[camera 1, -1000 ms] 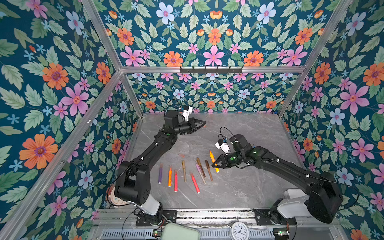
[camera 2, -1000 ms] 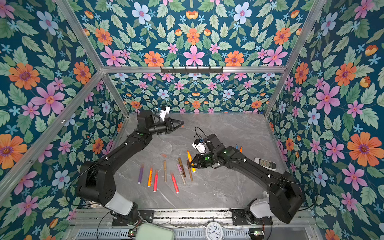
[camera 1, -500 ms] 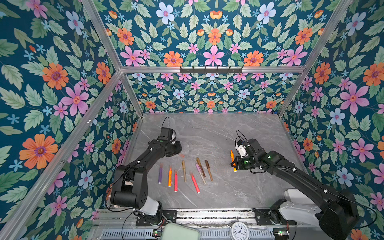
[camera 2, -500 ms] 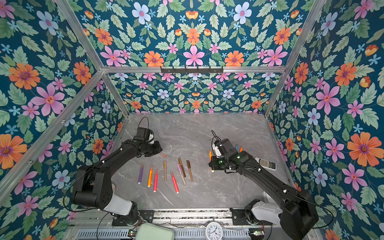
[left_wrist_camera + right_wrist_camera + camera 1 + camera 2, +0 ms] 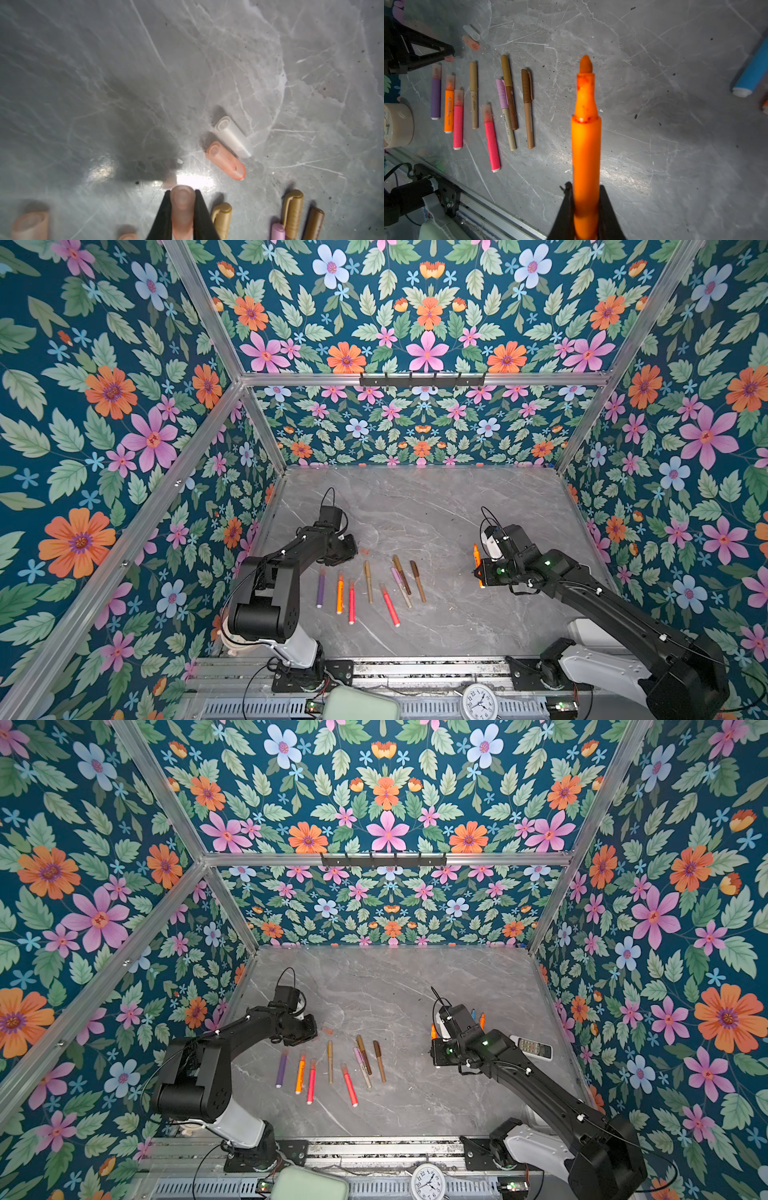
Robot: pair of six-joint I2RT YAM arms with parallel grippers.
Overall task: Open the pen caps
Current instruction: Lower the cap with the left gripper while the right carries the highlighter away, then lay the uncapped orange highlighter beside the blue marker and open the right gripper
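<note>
**Cap in our left grip, bare orange pen in our right**

Nearest the table's (image 5: 436, 497) front edge, eight capped pens (image 5: 351, 600) are lying in a loose row, left of the middle. Level with the row's far end and toward the right edge, our right gripper (image 5: 586, 199) is clamping an uncapped orange pen (image 5: 586, 145), its felt tip showing. Just beyond the row, our left gripper (image 5: 182, 191) is pinching a translucent pink cap (image 5: 182, 216) between narrowed jaws, close to the table. Beside it, an orange-pink cap (image 5: 226, 161) and a clear cap (image 5: 232, 137) are lying side by side.

Eight capped pens (image 5: 368, 580) in a row, one held orange pen (image 5: 585, 145), three detached caps (image 5: 226, 161)
</note>
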